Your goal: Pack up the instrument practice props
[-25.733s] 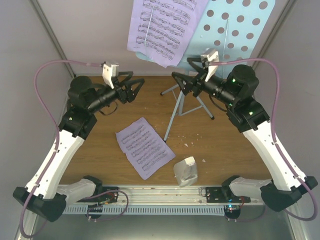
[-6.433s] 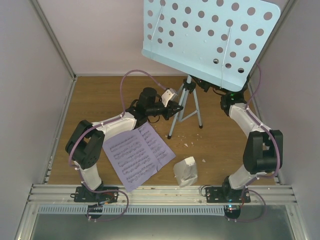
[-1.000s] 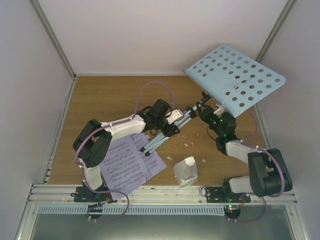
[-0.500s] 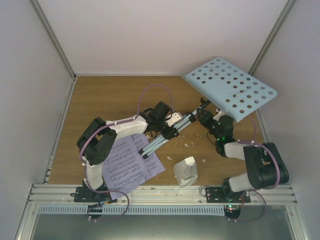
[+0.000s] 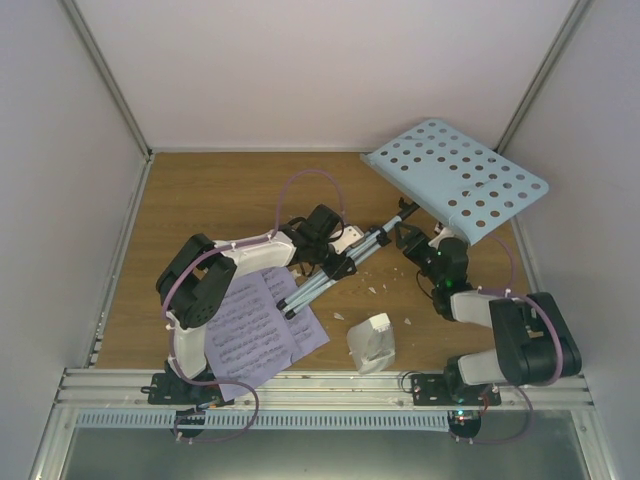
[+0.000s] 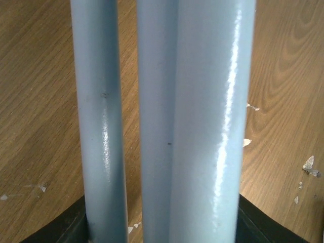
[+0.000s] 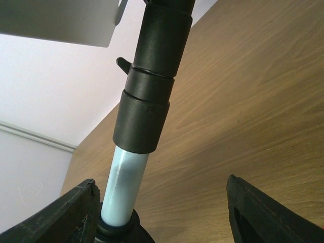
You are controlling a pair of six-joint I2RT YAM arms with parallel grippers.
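Firmly, the jaws of the left gripper (image 5: 343, 262) clench the folded legs of the music stand (image 5: 455, 188), tilted low over the bench (image 5: 215, 190); the right gripper (image 5: 408, 238) jaws gape released, its pole between them.

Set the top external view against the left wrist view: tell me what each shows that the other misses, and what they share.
Only top external: the whole tilted music stand with its hole-punched tray, the sheet music, the metronome, the left arm and the right arm. Only left wrist: fingertips of the left gripper flanking the folded legs, paint glare, wood grain. Both: those legs, the wooden table, white crumbs.
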